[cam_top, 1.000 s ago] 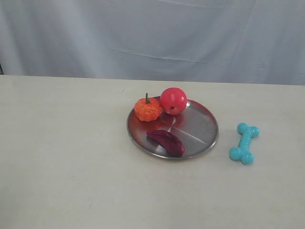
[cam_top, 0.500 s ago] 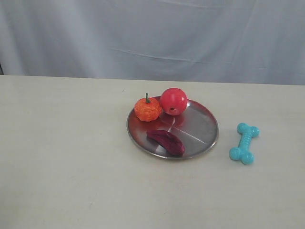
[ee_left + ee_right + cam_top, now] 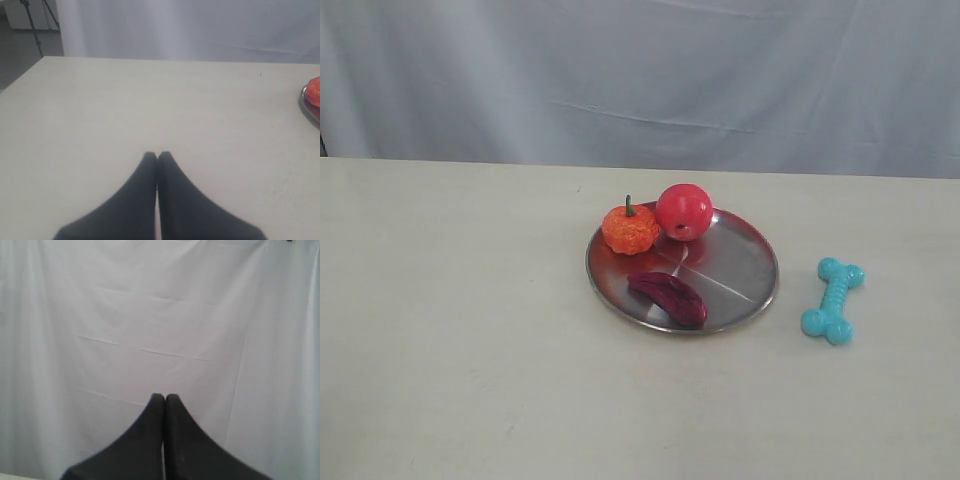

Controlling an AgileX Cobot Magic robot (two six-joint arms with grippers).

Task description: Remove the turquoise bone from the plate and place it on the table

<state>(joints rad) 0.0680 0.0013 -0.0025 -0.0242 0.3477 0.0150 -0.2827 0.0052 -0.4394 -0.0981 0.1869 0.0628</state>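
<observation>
The turquoise bone lies flat on the cream table, a short way right of the silver plate, clear of its rim. Neither arm shows in the exterior view. My left gripper is shut with nothing in it, hovering over bare table; the plate's edge shows at the side of that view. My right gripper is shut and empty too, facing only the white curtain.
On the plate sit an orange pumpkin-like fruit, a red apple and a dark purple elongated piece. A white curtain hangs behind the table's far edge. A tripod stands beyond the table's corner.
</observation>
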